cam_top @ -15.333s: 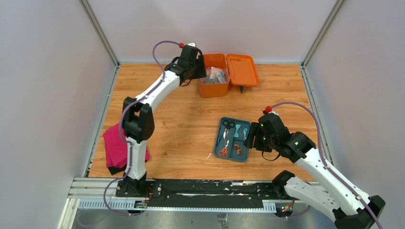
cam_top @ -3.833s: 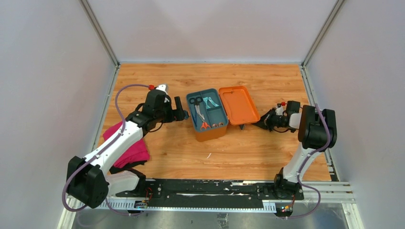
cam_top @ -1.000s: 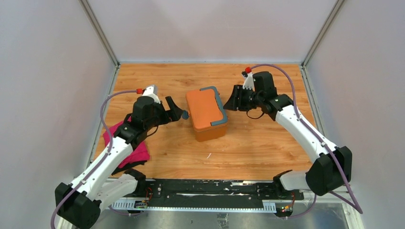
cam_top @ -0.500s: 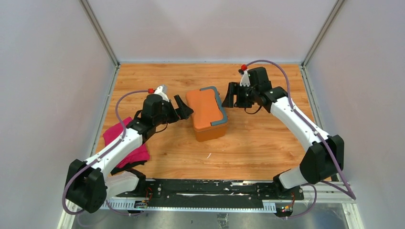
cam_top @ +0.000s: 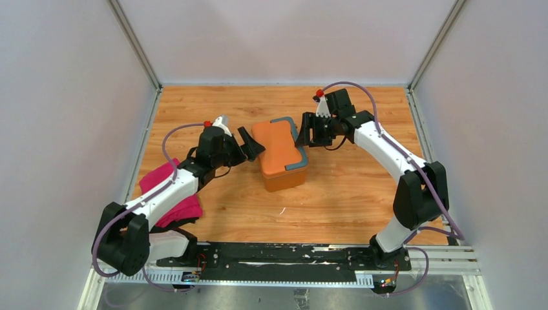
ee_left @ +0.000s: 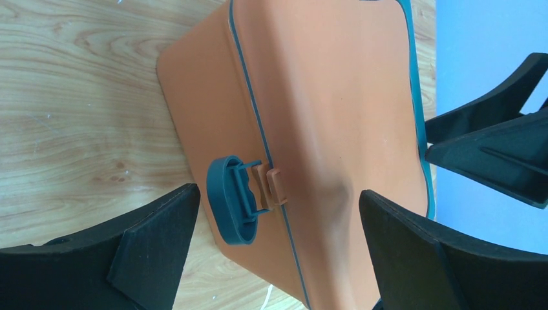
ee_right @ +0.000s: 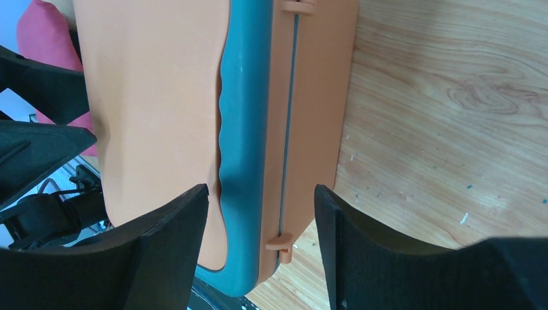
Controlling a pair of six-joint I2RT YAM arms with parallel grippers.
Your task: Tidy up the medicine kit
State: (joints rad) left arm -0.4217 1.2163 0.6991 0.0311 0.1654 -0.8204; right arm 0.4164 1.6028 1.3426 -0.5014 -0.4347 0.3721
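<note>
**Inspector:** Left side first. What does the left arm present?

**Assessor:** A pink cloth (cam_top: 186, 207) lies by the left edge of the table (cam_top: 336, 194), well apart from the work. The left gripper (cam_top: 249, 145) is spread wide and holds nothing. Its fingers straddle the left end of the medicine kit (cam_top: 279, 152), and the wrist view shows no contact.

**Inspector:** And the kit itself?

**Assessor:** It sits mid-table with the lid down. The grey-blue latch (ee_left: 234, 208) on that end appears swung outward, not snapped home.

**Inspector:** Right side?

**Assessor:** The right gripper (cam_top: 309, 131) is partly open and empty. It faces the side carrying the handle (ee_right: 240, 129), close by.

**Inspector:** Risks?

**Assessor:** Uneven pressure from the two sides would probably slide or twist the light box on the smooth wood. A finger landing off the latch could skid along the rounded wall or lever the lid upward. With the latch loose, any lift risks spilling the contents.
</note>
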